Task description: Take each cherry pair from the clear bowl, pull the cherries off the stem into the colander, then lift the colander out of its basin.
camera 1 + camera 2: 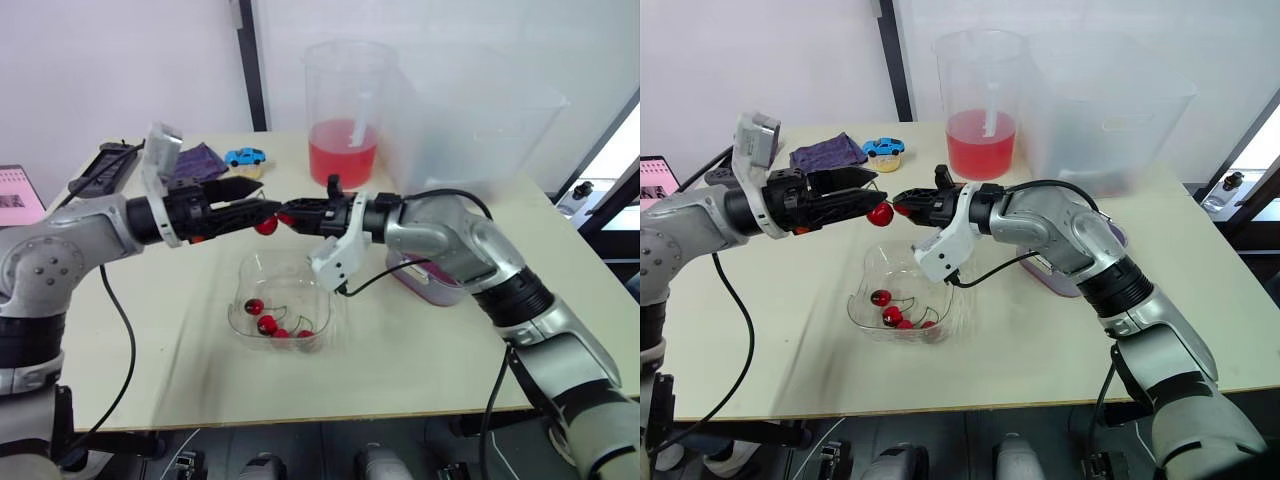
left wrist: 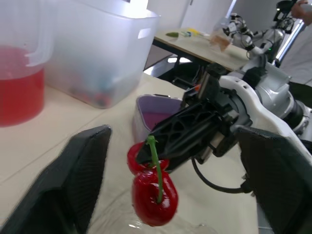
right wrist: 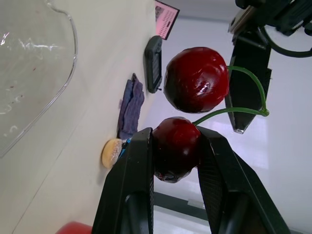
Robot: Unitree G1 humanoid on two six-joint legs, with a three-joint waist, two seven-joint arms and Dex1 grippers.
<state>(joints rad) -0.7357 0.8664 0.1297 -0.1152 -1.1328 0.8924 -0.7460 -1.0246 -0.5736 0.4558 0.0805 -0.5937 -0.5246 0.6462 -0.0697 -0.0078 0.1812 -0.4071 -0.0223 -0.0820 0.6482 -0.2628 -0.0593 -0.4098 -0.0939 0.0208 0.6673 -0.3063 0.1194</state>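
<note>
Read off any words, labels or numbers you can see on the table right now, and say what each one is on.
No text here can be read.
Pink card at the table's left edge: dark print, too small to read.
Clear pitcher of red liquid: no legible markings.
Translucent tub and blue toy car: no lettering visible.

I see silver-grey arm shells with black joint bands, white wrist brackets, looping black cables; left gripper and right gripper black.
</note>
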